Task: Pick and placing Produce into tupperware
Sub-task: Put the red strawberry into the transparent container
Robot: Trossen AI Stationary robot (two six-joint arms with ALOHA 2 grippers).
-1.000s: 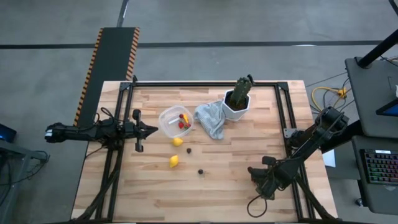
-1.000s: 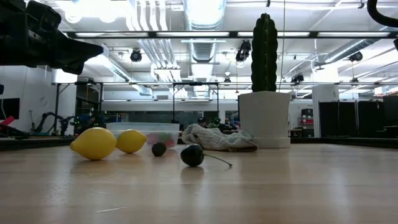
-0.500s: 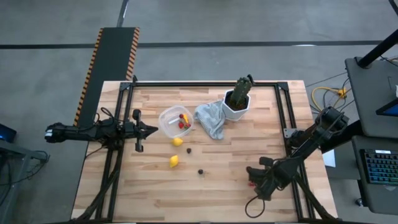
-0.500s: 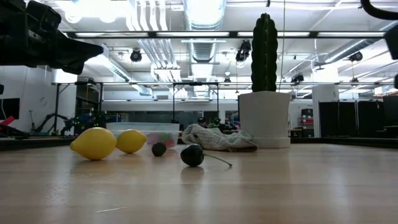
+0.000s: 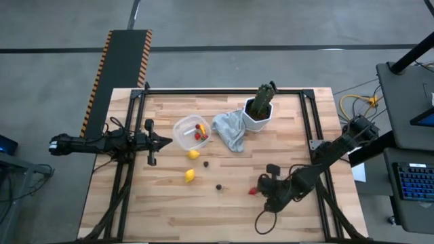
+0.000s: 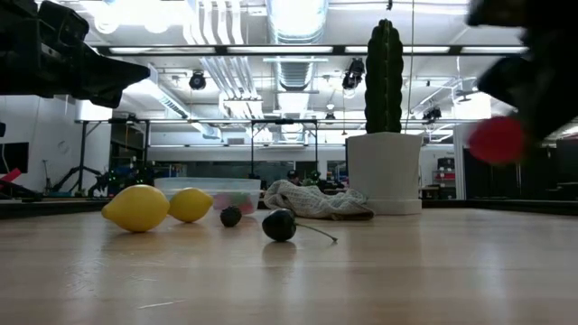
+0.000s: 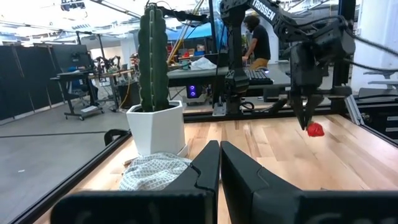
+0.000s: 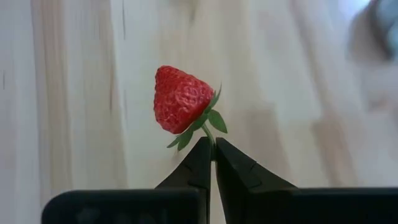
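Right fingers (image 8: 212, 149) pinch a strawberry (image 8: 182, 99) by its stem, lifted off the surface (image 5: 237, 203) for carrying to the tupperware (image 5: 184, 133); left fingers (image 7: 219, 163) wait together.

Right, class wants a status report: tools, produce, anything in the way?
Right tool shut on strawberry stem, carried above table. Left tool shut, waiting beside tupperware. Path looks clear.

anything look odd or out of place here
One thing: the right gripper pinches the red strawberry only by its thin green stem, so the fruit dangles clear of the wooden table. That looks like a precarious hold.
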